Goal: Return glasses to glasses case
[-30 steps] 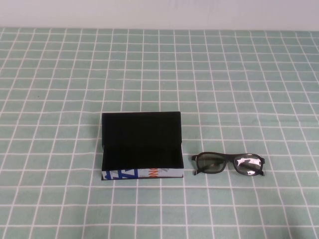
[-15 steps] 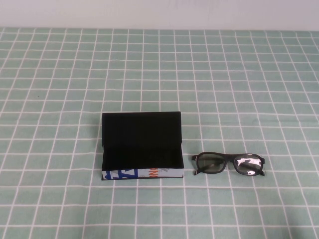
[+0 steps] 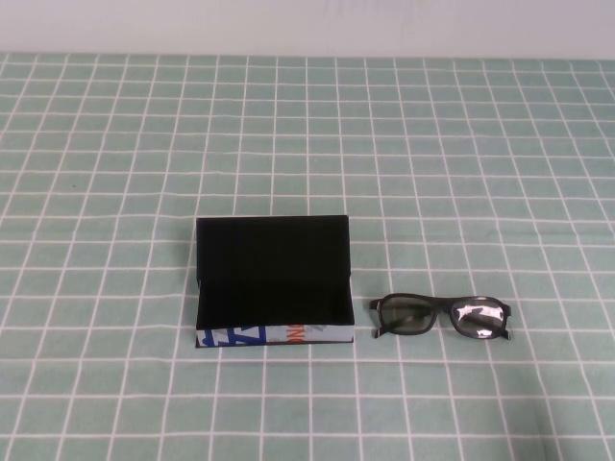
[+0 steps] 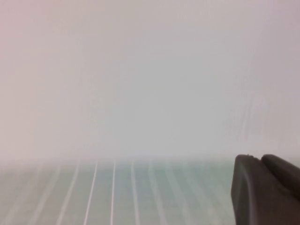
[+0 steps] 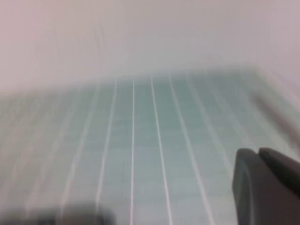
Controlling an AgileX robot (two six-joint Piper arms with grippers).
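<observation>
The glasses case (image 3: 274,280) sits open on the green checked cloth, left of centre, black inside, with its printed blue, white and orange front side facing me. The glasses (image 3: 440,316), black and thick-framed, lie on the cloth just right of the case, apart from it. Neither arm shows in the high view. My left gripper (image 4: 260,158) shows only as two dark fingers pressed together, held over bare cloth. My right gripper (image 5: 258,152) looks the same, its fingers together over bare cloth. Neither holds anything.
The green cloth with white grid lines (image 3: 307,144) covers the whole table, and a pale wall runs along its far edge. A blurred dark shape (image 5: 70,216) lies at the edge of the right wrist view; I cannot tell what it is.
</observation>
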